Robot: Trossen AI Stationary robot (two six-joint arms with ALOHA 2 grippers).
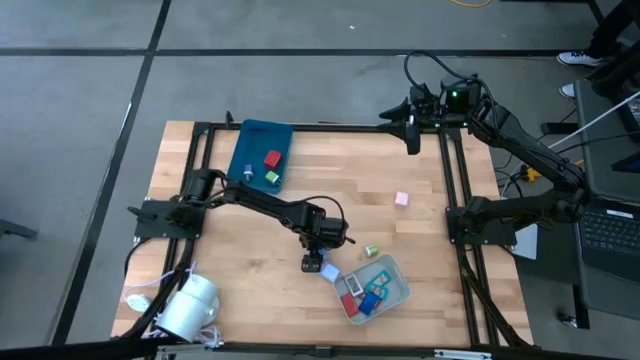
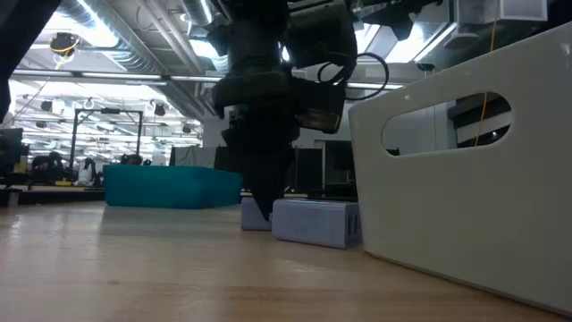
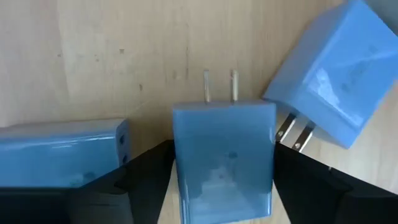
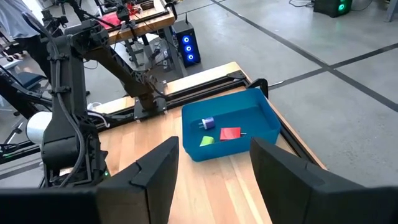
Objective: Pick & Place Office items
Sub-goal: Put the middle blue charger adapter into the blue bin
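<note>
Light blue plug block (image 3: 224,158) sits between the left gripper's (image 3: 224,186) two dark fingers (image 3: 140,180), prongs pointing away from the wrist; fingers stand at moderate width on either side of it, right against its sides, block resting on the wooden table (image 1: 200,200); cannot tell if it is actually squeezed; a second light blue plug (image 3: 336,74) lies tilted just beside it, its prongs near the first block's corner; a third light blue block (image 3: 59,152) lies on the other side, close to the finger

High view: left gripper (image 1: 313,264) points down at the table just beside the pale grey tray (image 1: 398,270), a light blue block (image 1: 329,271) right next to it; grey tray holds several small red and blue pieces (image 1: 365,297); small green item (image 1: 371,251) lies on the table near the tray's far edge; pink block (image 1: 401,199) lies alone mid-table, well apart from both grippers; dark teal tray (image 1: 250,140) at the far side holds a red block (image 1: 272,158), a green piece (image 1: 271,177) and a small blue piece (image 1: 248,169)

Low view: left gripper (image 2: 264,201) is down at the tabletop, light blue block (image 2: 313,221) just beside it, grey tray wall (image 2: 465,161) close

Right gripper (image 1: 412,135) waits raised over the far right table corner, fingers (image 4: 161,171) parted, nothing between them
</note>
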